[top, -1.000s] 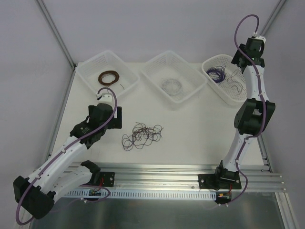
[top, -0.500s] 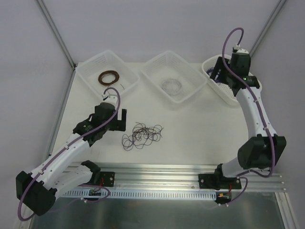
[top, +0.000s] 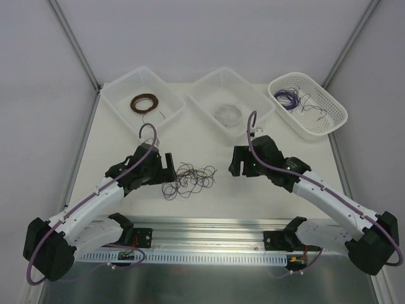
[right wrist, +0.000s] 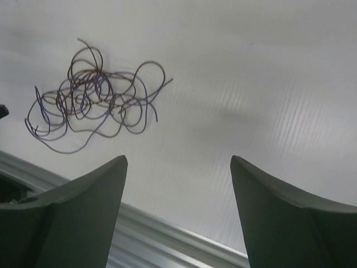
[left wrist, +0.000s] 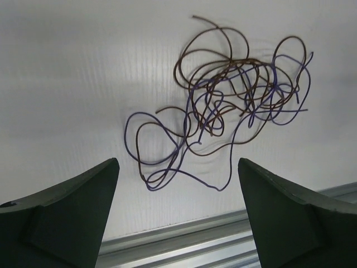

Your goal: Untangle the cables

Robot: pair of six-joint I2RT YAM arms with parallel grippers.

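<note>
One loose clump of thin purple and dark brown cables [top: 188, 180] lies on the white worktop [top: 221, 206], between two arms. The left fingers [left wrist: 67, 218] are spread wide just beside its left edge. The right fingers [right wrist: 290, 218] are spread too, farther off on its right, and neither pair touches it. Three white plastic baskets line the far side: the left basket [top: 120, 85] holds one brown ring coil [top: 144, 102], the middle basket [top: 209, 79] one whitish coil [top: 228, 114], and the right basket [top: 338, 116] one purple bundle [top: 288, 98].

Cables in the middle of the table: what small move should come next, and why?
Probably ease the left gripper forward onto the nearest purple loop of the cables: its jaws stand open and empty, and the clump lies loose just ahead, untouched.
</note>
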